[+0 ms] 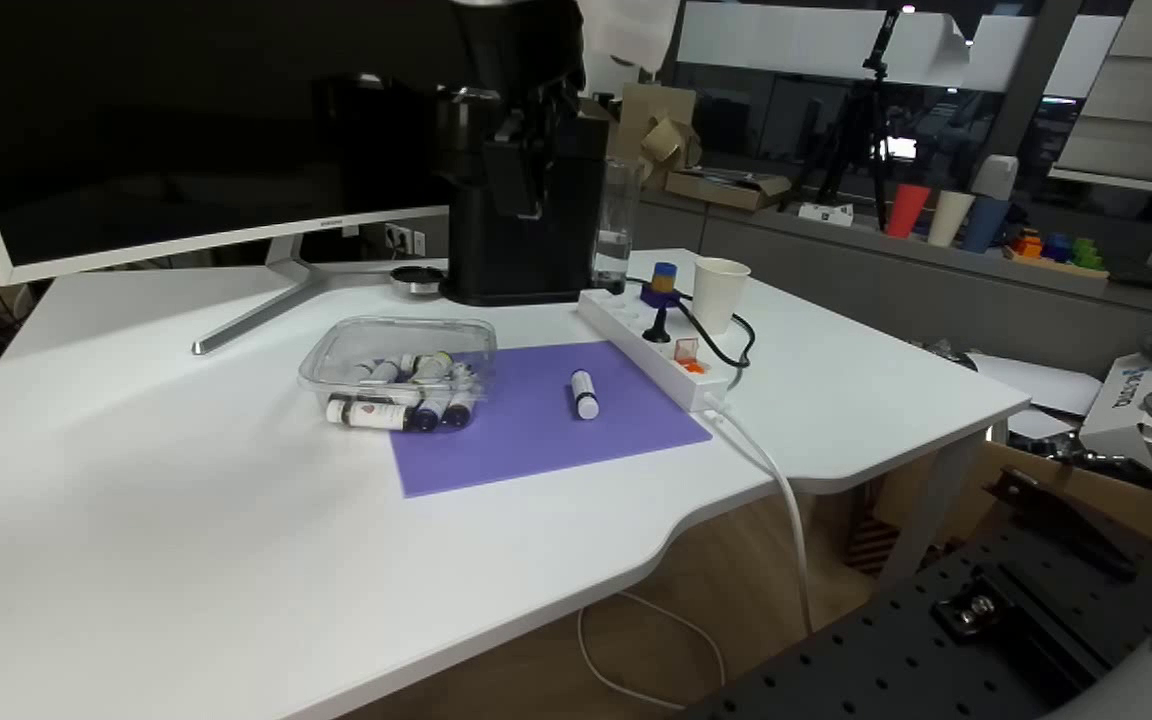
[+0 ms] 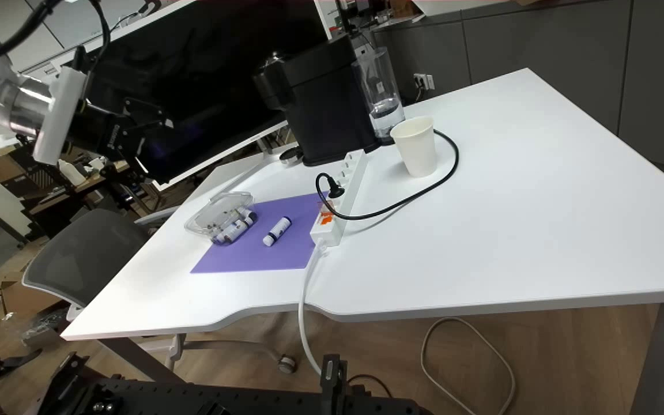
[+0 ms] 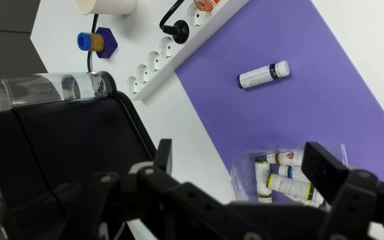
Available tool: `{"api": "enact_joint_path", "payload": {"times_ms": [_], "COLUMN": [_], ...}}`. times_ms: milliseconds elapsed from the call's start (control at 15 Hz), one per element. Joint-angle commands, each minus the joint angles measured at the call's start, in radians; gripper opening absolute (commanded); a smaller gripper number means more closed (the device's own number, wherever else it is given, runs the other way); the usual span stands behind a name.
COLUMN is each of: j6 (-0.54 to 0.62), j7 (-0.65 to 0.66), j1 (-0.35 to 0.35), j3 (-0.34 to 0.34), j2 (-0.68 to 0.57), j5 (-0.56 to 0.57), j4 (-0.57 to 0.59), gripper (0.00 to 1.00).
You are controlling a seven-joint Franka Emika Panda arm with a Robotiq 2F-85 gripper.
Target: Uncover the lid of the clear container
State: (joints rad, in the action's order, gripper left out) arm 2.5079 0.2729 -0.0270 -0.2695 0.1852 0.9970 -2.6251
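clear container [image 1: 391, 338] holds labelled vials [image 3: 290, 186]; at its three o'clock in an exterior view, another vial [image 1: 584, 394]; claw [image 3: 239, 151] spread apart.

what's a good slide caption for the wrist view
Wrist view: open hand, a clear container of small bottles, and one bottle lying on a purple mat.

i'd call this an office, part lab: in an exterior view, a monitor [image 1: 196, 130] at ten o'clock on a white surface [image 1: 186, 540], a tripod [image 1: 877, 110] at two, a perforated black plate [image 1: 886, 645] at four; in an exterior view, a mesh-backed chair [image 2: 90, 253] near nine, a robot arm [image 2: 29, 104] at ten.
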Motion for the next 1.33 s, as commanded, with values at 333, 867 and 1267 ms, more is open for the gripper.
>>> {"api": "enact_joint_path", "payload": {"times_ms": [333, 867, 1267], "j6": [0.037, 0.034, -0.031], "j7": [0.108, 0.126, 0.238], "j1": [-0.017, -0.086, -0.108], "j3": [0.025, 0.084, 0.111], "j2": [-0.228, -0.265, -0.368], "j5": [0.192, 0.180, 0.291], "j4": [0.040, 0.045, 0.107], "gripper": [1.00, 1.00, 1.00]}}
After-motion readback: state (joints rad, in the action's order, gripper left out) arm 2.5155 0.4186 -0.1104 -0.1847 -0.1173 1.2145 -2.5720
